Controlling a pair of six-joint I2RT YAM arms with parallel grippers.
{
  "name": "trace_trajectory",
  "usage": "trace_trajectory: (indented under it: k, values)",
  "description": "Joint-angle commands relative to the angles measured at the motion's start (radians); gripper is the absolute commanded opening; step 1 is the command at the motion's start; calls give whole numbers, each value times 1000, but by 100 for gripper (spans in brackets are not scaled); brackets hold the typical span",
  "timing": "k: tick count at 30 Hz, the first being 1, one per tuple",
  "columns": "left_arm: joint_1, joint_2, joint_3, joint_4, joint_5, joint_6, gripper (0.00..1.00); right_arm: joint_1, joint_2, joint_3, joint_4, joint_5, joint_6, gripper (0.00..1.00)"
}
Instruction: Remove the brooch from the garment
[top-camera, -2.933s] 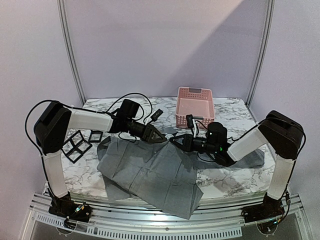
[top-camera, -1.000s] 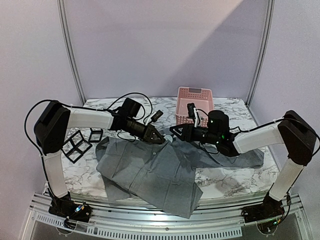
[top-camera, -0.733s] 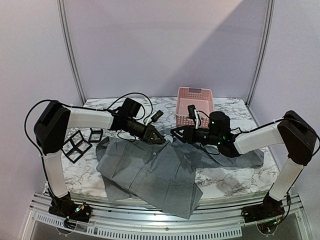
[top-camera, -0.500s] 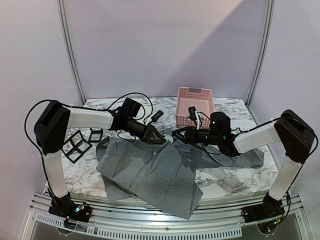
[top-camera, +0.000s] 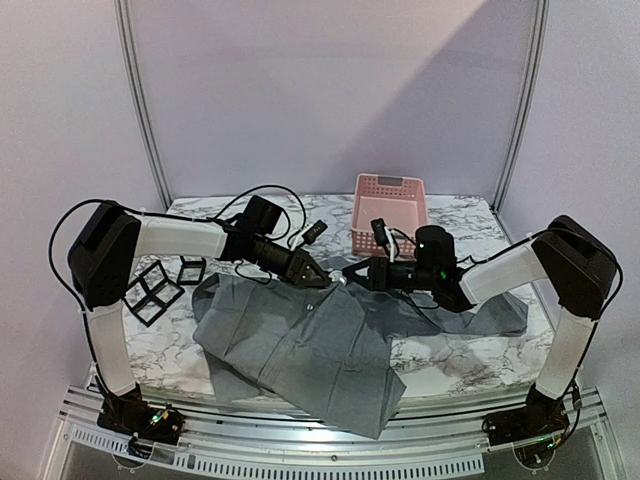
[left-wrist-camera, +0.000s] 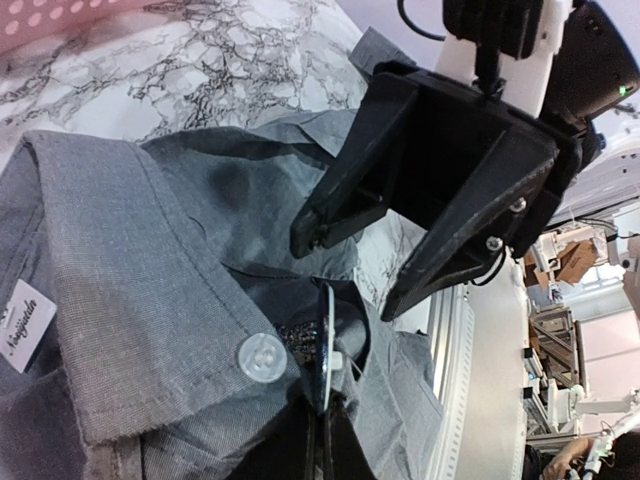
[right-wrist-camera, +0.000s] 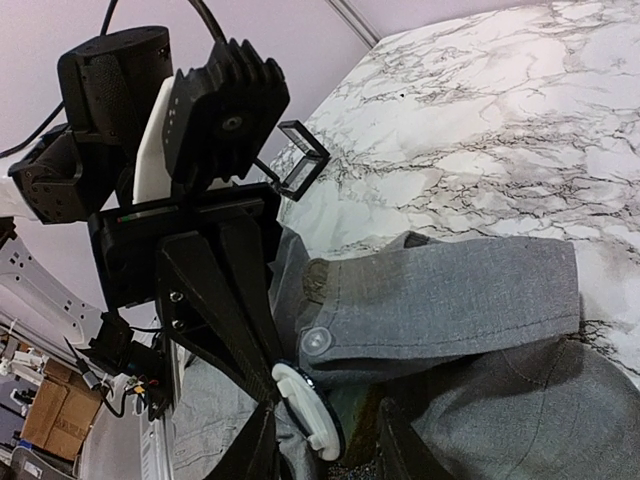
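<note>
Table (top-camera: 455, 365): white, marble-veined. Pale lilac walls (top-camera: 330, 90) behind, two metal uprights (top-camera: 140, 100) at the corners.

Counted:
- one pink basket (top-camera: 389, 200), far edge
- one grey garment (top-camera: 300, 340), spread mid-table and draped over the near edge
- one brooch (right-wrist-camera: 310, 408), at the collar beside one white button (right-wrist-camera: 317, 340)
- black wire squares (top-camera: 150, 290), far left (at least three, exact count unclear)
- two arms

Left gripper (top-camera: 324, 281): closed at the collar, tips against the brooch rim. Cannot tell whether cloth or brooch is pinched.

Right gripper (left-wrist-camera: 346, 270): jaws apart, one finger on either side of the brooch. Contact cannot be told.
</note>
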Motion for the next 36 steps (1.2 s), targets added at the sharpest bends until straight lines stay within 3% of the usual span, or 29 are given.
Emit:
trace_trajectory:
  k: [1, 17, 31, 36]
  values:
    - [-12, -14, 11, 16, 23, 7, 0, -7, 39, 34, 4, -44, 5, 31]
    - [-15, -18, 12, 16, 30, 3, 0, -13, 80, 61, 20, -151, 18, 28]
    - [-18, -19, 11, 15, 18, 1, 0, -14, 115, 80, 55, -191, 53, 6]
    - [-18, -21, 16, -3, -9, 5, 26, -14, 88, 58, 22, -149, 25, 0]
